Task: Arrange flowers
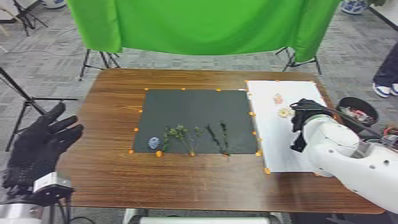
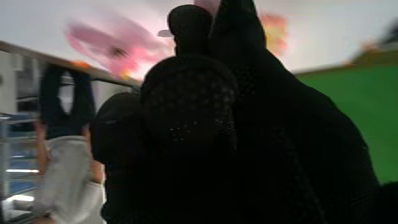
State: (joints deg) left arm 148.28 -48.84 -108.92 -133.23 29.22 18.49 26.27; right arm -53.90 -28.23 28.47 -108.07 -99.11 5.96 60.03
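And here, on the brown wooden tabletop [image 1: 114, 102], a pale pink blossom with a dark centre [image 1: 277, 98] and a small pale-yellow blossom [image 1: 284, 113] are seen on a long white sheet [image 1: 286, 161] towards the right edge. The right hand, gloved in black fabric [image 1: 307, 109], is placed over that sheet beside them; whether it is clenched, released or grasping anything cannot be told. Off the left edge, the left hand, also black-gloved [image 1: 37, 142], is held with its fingers loosely spread, nothing grasped.

Now, the handling: next to no weight is to be expected in the blossoms, soft and easily creased, so a light pinch at the base or outer rim is called for, petals uncrushed. The thin leafy green stems [image 1: 180, 135] and slim dark stems [image 1: 218, 137], laid on the dark grey mat [image 1: 191, 110] towards the near edge, look bendy and are best taken mid-length, leaves spared. By the blue-and-white oval piece [image 1: 154, 142], a hard, slippery surface is suggested.

And what is lost? Part of the sheet is covered by the right hand and forearm; in the wrist view, the petals are blurred and partly blocked by black glove.
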